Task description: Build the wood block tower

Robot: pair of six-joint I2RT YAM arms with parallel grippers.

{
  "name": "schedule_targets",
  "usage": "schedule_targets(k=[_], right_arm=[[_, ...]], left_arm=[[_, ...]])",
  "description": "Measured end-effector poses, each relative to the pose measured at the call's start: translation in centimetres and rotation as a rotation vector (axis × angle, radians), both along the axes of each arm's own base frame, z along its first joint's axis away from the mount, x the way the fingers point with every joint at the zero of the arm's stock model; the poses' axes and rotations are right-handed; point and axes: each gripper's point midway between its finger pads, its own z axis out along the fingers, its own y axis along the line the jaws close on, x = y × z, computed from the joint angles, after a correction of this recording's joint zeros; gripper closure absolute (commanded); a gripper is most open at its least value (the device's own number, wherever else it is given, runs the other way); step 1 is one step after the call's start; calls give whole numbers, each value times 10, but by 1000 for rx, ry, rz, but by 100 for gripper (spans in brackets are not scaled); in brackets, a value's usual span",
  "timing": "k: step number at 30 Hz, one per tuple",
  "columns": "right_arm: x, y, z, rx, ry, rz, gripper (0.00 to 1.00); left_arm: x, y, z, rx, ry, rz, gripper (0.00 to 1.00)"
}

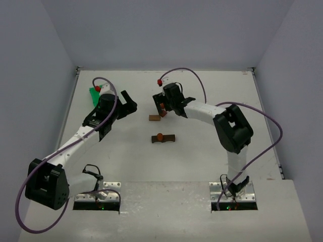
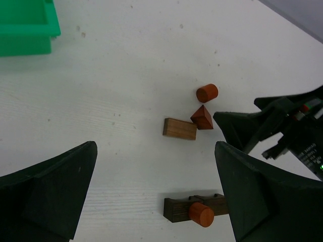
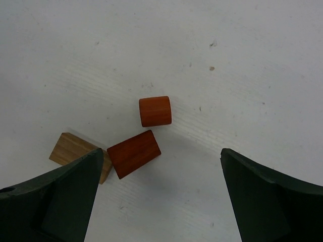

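From the overhead view the green bin (image 1: 94, 93) is mostly covered by the left arm, and the left wrist view cuts it off at the top-left corner. The small pieces under the right gripper (image 1: 162, 107) can only partly be made out from above; the wrist views show them more clearly. In the right wrist view the light wooden block (image 3: 73, 150) is partly hidden behind the gripper's near finger, and in the left wrist view the right end of the dark brown plank (image 2: 176, 207) disappears behind a finger (image 2: 262, 196). The reddish block (image 3: 133, 154) looks like a wedge from the left wrist and shows a flat rectangular face from the right wrist, so its true shape is hard to settle. No tower stands: the pieces lie in two groups near the middle of the white table (image 1: 126, 161). The plank lies flat on the side nearer the arm bases, with an orange cylinder (image 2: 202, 214) resting at its middle. Farther out, apart from the plank, the light wooden block, the reddish block and a second orange cylinder (image 3: 155, 111) form a loose cluster; the reddish block is touching or just beside the light one, and the cylinder lies just clear of both. The right gripper hangs over this cluster with its jaws spread wide and holds nothing. The left gripper (image 2: 155, 166) is likewise spread wide with nothing between its fingers, aimed toward the blocks from the bin's side.
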Motion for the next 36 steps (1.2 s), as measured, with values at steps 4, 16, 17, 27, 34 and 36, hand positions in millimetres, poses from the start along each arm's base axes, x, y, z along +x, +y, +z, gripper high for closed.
schedule_targets(k=[4,16,17,27,34,36], right_arm=[[9,10,-16,-45,27,56,12],[27,27,-47,-109,60,131,43],[28,27,-49,-115,60,132,46],[28,23,-52,-148,60,142,66],[30,24,-51,-155,47,159,80],[31,27,-49,-157,34,190,82]], left_arm=[[-3,-3,-14,-5,23,-34,0],[1,5,-19,-7,4,-39,0],[0,5,-20,-7,5,-40,0],[0,3,-21,-9,1,-48,0],[-1,3,-22,-11,5,-58,0],[-2,1,-22,-12,6,-77,0]])
